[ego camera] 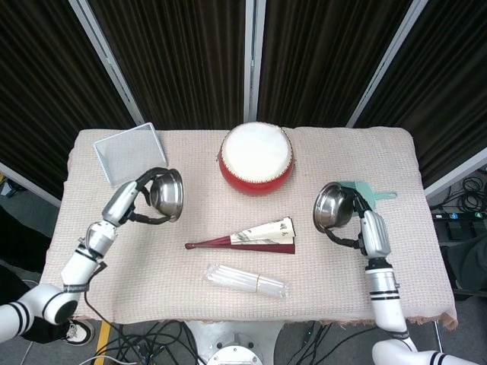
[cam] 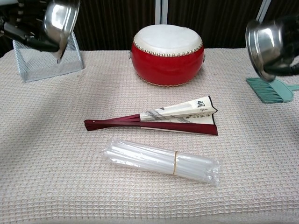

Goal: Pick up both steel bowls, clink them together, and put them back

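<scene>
My left hand (ego camera: 139, 199) grips one steel bowl (ego camera: 167, 195) and holds it in the air above the left side of the table, tilted on its side with the mouth facing right. This left bowl (cam: 60, 19) sits at the top left of the chest view, the left hand (cam: 25, 23) behind it. My right hand (ego camera: 364, 222) holds the other steel bowl (ego camera: 332, 207) lifted over the right side, its mouth turned left. In the chest view that right bowl (cam: 266, 39) fills the top right corner, with the right hand (cam: 290, 46) mostly cut off by the frame edge.
A red drum (ego camera: 256, 157) stands at the back centre. A folded fan (ego camera: 247, 236) and a bundle of clear straws (ego camera: 249, 280) lie in the middle. A wire mesh tray (ego camera: 130, 153) stands back left; a teal brush (ego camera: 369, 195) lies right, partly behind the right bowl.
</scene>
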